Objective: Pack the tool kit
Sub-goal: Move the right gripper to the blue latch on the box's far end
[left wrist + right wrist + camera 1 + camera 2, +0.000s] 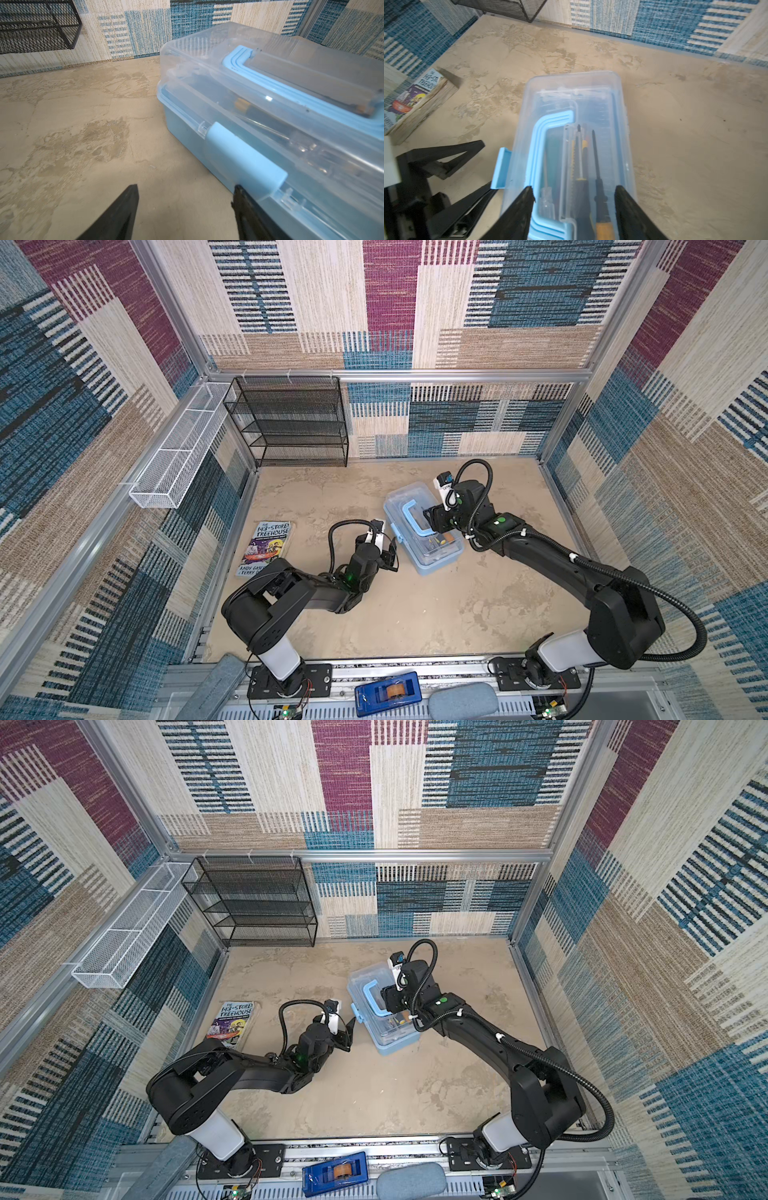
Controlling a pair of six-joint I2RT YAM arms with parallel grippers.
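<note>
Patchy beige worktop has the tool case mid-right, lid down, left pincer wide open by its clasp, right pincer spread above the lid holding nothing, so poking that clasp might skid the case away.

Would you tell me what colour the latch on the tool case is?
Pale blue; the left wrist view shows the latch best.

Lab test cell: alu frame, carpet-tile walls.
</note>
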